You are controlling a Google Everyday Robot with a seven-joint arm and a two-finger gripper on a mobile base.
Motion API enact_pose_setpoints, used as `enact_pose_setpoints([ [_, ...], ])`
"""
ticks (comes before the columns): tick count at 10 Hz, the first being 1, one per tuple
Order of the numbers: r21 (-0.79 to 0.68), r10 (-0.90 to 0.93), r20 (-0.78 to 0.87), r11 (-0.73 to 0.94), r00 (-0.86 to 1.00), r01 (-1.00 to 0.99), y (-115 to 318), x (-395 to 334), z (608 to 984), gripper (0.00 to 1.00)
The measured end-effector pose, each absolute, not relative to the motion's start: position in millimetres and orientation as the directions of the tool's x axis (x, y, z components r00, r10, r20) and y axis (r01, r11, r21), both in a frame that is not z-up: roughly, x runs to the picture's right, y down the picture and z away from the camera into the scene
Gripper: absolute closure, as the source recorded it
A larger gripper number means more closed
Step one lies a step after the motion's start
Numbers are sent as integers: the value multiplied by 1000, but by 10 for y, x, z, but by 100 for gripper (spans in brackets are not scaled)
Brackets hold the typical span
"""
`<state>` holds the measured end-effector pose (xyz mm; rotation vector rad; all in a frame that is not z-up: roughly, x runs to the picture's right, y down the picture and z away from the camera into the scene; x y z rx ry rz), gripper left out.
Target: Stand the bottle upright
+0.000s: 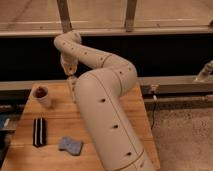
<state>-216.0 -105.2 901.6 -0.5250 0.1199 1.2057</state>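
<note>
My gripper (70,72) hangs down from the wrist at the far side of the wooden table (55,117), just right of the cup. A small pale, clear shape (73,92) right under the gripper looks like the bottle, standing roughly upright on the table. It is partly hidden by my arm's big white forearm (107,115). I cannot tell whether the gripper touches it.
A beige paper cup (42,96) with dark contents stands at the table's far left. A black bar with a pale stripe (39,131) and a blue-grey cloth (71,145) lie near the front left. A dark wall with a metal rail runs behind the table.
</note>
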Motion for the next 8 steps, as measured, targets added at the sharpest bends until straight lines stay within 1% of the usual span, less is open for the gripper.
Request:
enact_pose_setpoints([
  [2,-317,857,-364,253,363,-914,-1046,-2144,9027,100],
  [3,-314,858,-365,252,362,-915,-1046,-2142,9028,95],
  [4,-313,858,-365,251,360,-916,-1049,-2143,9021,86],
  [5,-312,859,-365,250,359,-917,-1049,-2143,9017,80],
  [6,-310,861,-361,251,358,-917,-1062,-2141,9007,77],
  [8,-311,865,-354,250,356,-917,-1073,-2146,8989,77],
])
